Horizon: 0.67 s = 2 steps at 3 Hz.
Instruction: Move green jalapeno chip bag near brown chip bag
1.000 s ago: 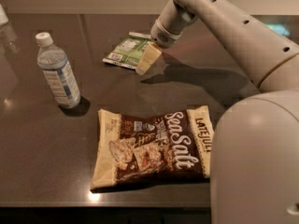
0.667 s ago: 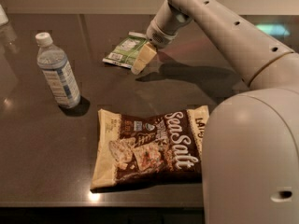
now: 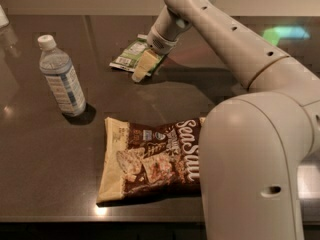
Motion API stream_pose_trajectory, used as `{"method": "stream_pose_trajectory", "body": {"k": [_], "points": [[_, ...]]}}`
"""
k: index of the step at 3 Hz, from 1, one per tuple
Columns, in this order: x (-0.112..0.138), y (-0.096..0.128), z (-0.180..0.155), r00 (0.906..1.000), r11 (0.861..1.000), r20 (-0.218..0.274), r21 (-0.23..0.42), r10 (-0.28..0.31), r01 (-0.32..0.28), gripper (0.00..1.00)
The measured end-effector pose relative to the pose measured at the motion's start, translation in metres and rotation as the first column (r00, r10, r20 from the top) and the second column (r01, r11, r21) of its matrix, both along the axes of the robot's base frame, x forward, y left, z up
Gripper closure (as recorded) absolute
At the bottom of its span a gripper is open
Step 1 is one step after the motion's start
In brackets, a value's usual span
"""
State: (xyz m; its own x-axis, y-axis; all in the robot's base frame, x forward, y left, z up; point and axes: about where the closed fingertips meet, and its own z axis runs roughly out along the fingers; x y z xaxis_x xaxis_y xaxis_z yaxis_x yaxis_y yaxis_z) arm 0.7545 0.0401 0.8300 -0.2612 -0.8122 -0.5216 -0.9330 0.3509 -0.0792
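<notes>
The green jalapeno chip bag lies flat at the back of the dark table, small, with white label patches. My gripper reaches down from the right and sits on the bag's right end, covering part of it. The brown chip bag lies flat near the table's front edge, with cream borders and white "Sea Salt" script. Its right end is hidden behind my arm's large cream housing. The green bag is well apart from the brown bag, farther back.
A clear water bottle with a white cap stands upright at the left, between the two bags' depths. The table's front edge runs just below the brown bag. A green light reflection shows at the back right.
My gripper has shifted slightly left and down onto the green bag's right end. My arm's housing now covers more of the brown bag's right side. The bags and the bottle have not moved.
</notes>
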Motion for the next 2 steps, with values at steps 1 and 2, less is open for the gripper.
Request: {"method": "stream_pose_trajectory", "body": {"k": [1, 2], "points": [[0.0012, 0.0028, -0.0049, 0.9999, 1.000, -0.012, -0.018, 0.006, -0.006, 0.18], [-0.0003, 0.0007, -0.0038, 0.9997, 1.000, -0.024, -0.017, 0.010, -0.011, 0.41]]}}
